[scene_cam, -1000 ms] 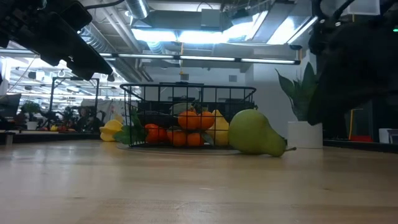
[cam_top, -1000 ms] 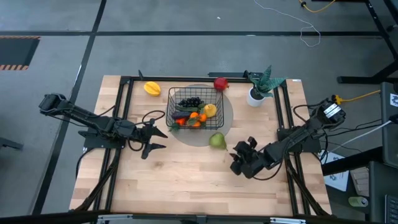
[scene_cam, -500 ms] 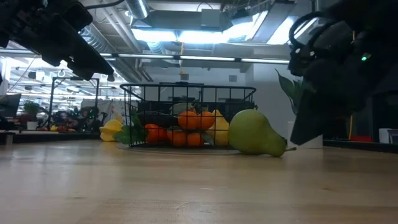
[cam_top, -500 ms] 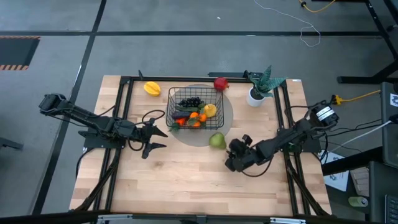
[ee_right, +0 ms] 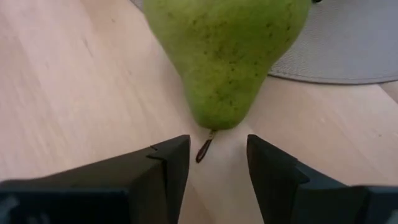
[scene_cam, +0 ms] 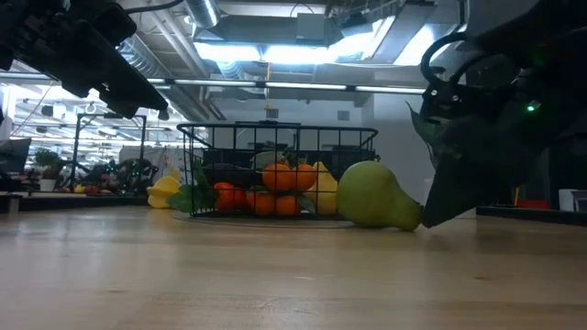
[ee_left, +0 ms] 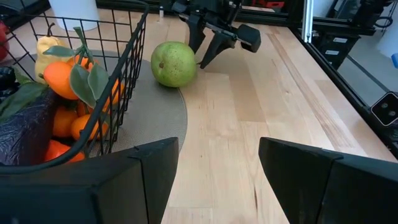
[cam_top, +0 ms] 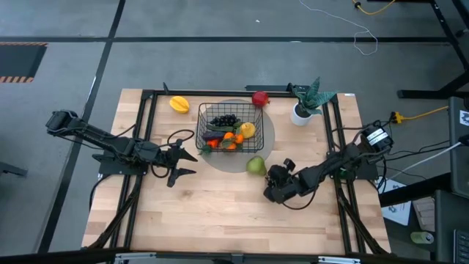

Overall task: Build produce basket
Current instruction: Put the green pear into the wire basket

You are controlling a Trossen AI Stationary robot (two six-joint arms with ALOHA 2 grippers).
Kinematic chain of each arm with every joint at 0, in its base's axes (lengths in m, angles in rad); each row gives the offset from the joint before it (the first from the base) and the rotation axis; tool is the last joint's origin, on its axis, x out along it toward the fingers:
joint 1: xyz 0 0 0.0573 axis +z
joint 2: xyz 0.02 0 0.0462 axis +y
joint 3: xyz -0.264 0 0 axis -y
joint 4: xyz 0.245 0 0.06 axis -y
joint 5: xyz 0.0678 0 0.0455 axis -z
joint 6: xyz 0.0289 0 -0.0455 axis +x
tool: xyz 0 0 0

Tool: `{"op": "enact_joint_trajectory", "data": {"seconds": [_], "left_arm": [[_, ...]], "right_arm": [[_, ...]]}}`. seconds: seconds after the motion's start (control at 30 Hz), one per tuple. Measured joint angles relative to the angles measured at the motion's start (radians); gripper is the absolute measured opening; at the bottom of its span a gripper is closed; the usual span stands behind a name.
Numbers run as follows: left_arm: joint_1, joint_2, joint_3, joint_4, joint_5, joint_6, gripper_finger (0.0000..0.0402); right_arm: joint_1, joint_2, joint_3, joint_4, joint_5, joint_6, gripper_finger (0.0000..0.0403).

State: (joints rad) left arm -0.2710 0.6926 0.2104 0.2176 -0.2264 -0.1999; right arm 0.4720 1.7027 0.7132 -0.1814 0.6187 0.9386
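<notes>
1. My right pincer (cam_top: 268,178): fingers apart, low over the surface (cam_top: 220,220), tips just beside the pear's stem end, not closed on it.
2. Pear (cam_top: 256,166): lying on its side at the basket's 5 o'clock, on the grey mat's (cam_top: 233,166) edge.
3. Basket (cam_top: 229,127): holds tangerines (cam_top: 233,139), dark grapes (cam_top: 224,120), a yellow fruit (cam_top: 248,130).
4. Outside: yellow fruit (cam_top: 179,103) at 10 o'clock, red fruit (cam_top: 259,98) at 1 o'clock.
5. My left pincer (cam_top: 182,165): fingers apart, at the basket's 8 o'clock.
</notes>
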Motion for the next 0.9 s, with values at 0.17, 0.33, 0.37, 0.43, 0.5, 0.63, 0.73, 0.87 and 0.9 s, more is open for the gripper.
{"op": "enact_joint_trajectory", "data": {"seconds": [0.17, 0.33, 0.37, 0.43, 0.5, 0.63, 0.73, 0.87, 0.9], "left_arm": [[0.0, 0.0, 0.0, 0.0, 0.0, 0.0, 0.0213], [0.0, 0.0, 0.0, 0.0, 0.0, 0.0, 0.0213], [0.0, 0.0, 0.0, 0.0, 0.0, 0.0, 0.0213], [0.0, 0.0, 0.0, 0.0, 0.0, 0.0, 0.0213], [0.0, 0.0, 0.0, 0.0, 0.0, 0.0, 0.0213], [0.0, 0.0, 0.0, 0.0, 0.0, 0.0, 0.0213], [0.0, 0.0, 0.0, 0.0, 0.0, 0.0, 0.0213], [0.0, 0.0, 0.0, 0.0, 0.0, 0.0, 0.0213], [0.0, 0.0, 0.0, 0.0, 0.0, 0.0, 0.0213]], "right_arm": [[-0.021, 0.0, 0.0, -0.001, 0.002, -0.002, 0.0149], [-0.036, 0.0, 0.0, -0.006, -0.017, -0.005, 0.0131], [-0.037, 0.0, 0.0, -0.009, -0.021, -0.005, 0.0125], [-0.037, 0.0, 0.0, -0.016, -0.026, -0.005, 0.0113], [-0.037, 0.0, 0.0, -0.02, -0.026, -0.005, 0.0101], [-0.037, 0.0, 0.0, -0.021, -0.026, -0.005, 0.0075], [-0.037, 0.0, 0.0, -0.021, -0.027, -0.008, 0.0041], [-0.037, 0.0, 0.0, -0.02, -0.027, -0.03, 0.0007], [-0.037, 0.0, 0.0, -0.02, -0.027, -0.027, 0.0006]]}}
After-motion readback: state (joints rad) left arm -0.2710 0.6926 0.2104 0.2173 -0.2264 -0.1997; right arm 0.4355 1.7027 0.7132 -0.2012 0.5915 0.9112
